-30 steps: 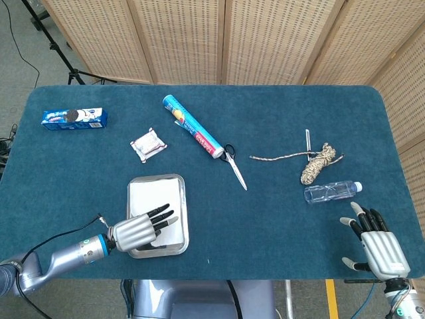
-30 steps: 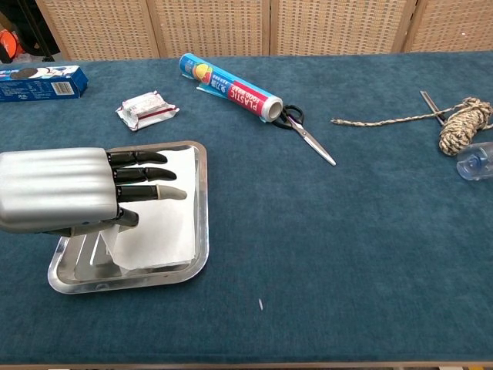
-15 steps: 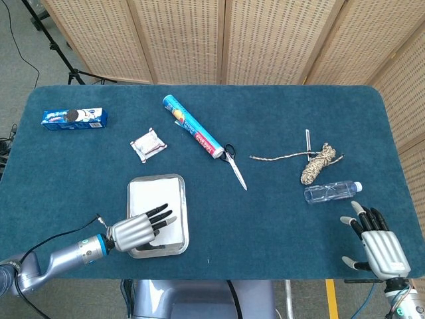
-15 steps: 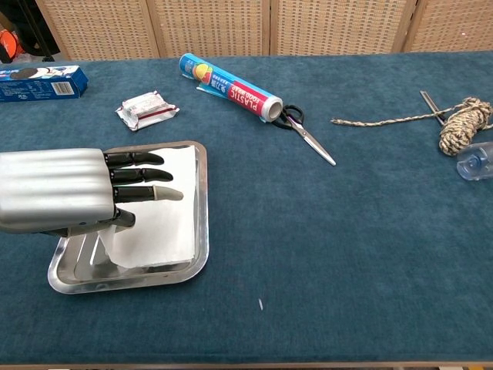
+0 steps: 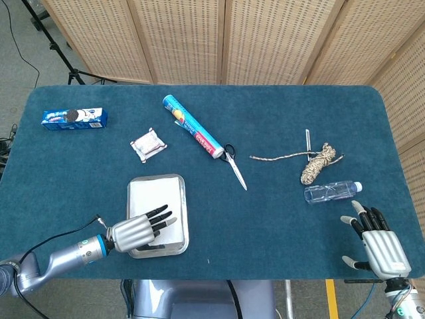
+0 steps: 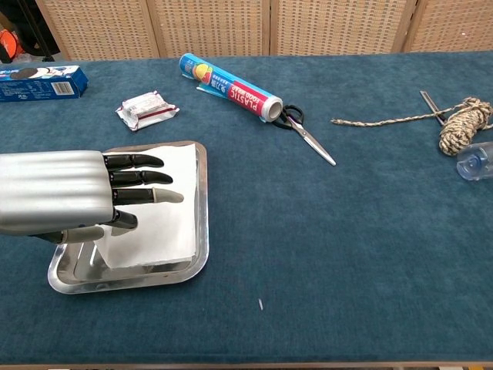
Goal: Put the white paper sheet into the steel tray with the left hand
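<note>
Paper sheet (image 6: 166, 220) lies in the tray (image 6: 202, 208), scissors (image 6: 308, 136) to its right.

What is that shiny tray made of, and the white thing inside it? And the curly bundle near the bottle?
The tray looks like polished metal, probably steel: its rim is shiny and mirror-like. The white sheet looks like thin matte paper, partly bent up. The bundle seems to be braided rope of tan and dark speckled fibre; the exact fibre can't be told.

Left hand (image 5: 136, 230) with fingers straight and apart over paper sheet (image 5: 154, 207) lying in steel tray (image 5: 180, 219). Scissors (image 5: 234, 166) farther off. Right hand (image 5: 379, 244) spread wide, water bottle (image 5: 331, 192) just beyond fingertips.
</note>
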